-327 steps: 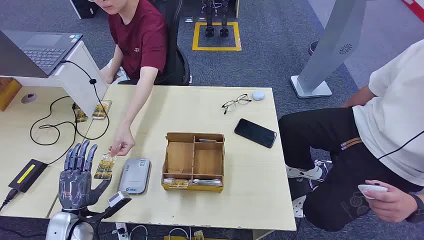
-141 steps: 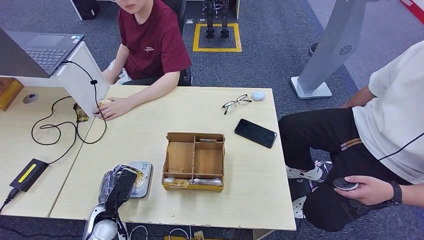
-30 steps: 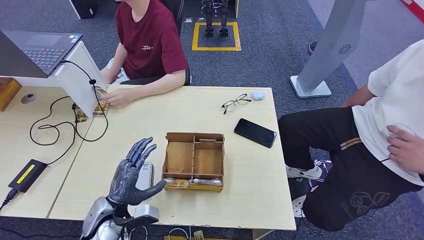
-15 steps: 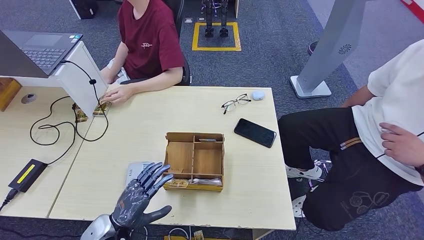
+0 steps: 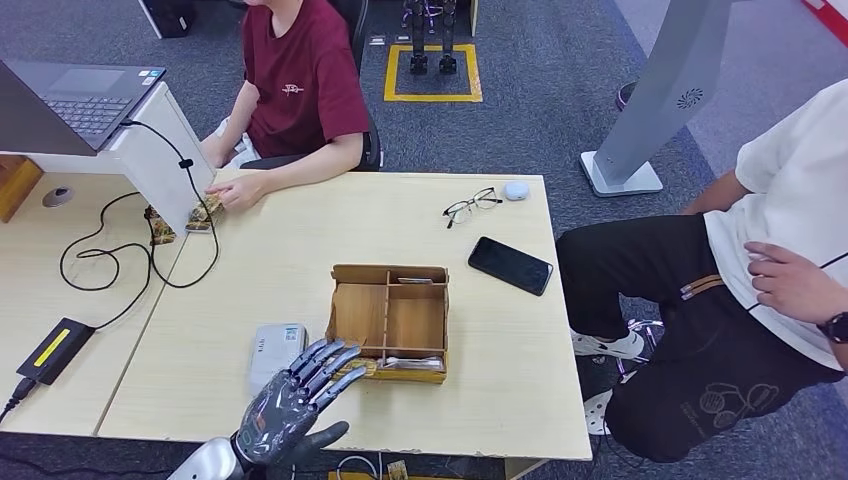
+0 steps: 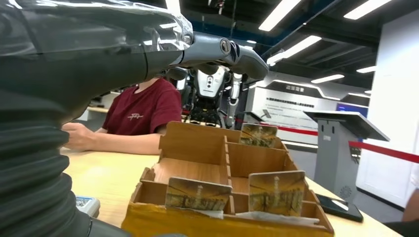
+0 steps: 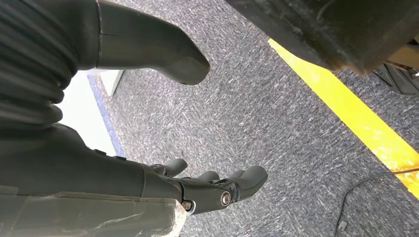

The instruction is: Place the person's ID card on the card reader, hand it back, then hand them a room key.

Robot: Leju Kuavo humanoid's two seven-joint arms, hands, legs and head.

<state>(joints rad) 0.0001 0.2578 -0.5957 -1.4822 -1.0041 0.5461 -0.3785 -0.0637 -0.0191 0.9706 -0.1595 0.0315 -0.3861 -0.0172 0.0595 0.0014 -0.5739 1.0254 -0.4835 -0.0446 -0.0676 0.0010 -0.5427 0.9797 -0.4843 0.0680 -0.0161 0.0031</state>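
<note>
From the head view we saw the left hand [image 5: 295,405] raised over the near edge of the table [image 5: 300,240], empty, its fingers [image 5: 330,362] spread wide and reaching toward the front left corner of the wooden box [image 5: 388,322]. Just beside the hand, on its far side, lay the grey card reader [image 5: 273,350], flat on the table with nothing on it. Along the front slot of the box we could make out room key cards [image 5: 385,366] standing on edge. At the far left of the table the person in the dark red shirt [image 5: 300,75] rested a hand [image 5: 235,191] on the table, touching the ID card [image 5: 205,213]. A black phone [image 5: 511,265], a pair of glasses [image 5: 472,206] and a small white case [image 5: 516,190] lay near the table's right side.

From the left wrist view we looked past the hand's grey cover and its outstretched fingers [image 6: 232,49] at the box [image 6: 222,163] close ahead. Two cards [image 6: 237,195] stood upright in its front compartments and a third [image 6: 258,135] at the back. A corner of the reader [image 6: 85,205] showed beside the box.

From the right wrist view we saw the right hand [image 7: 197,190] hanging over grey carpet [image 7: 276,113] with a yellow line [image 7: 356,128], holding nothing, fingers loosely apart and slightly curled.
</note>
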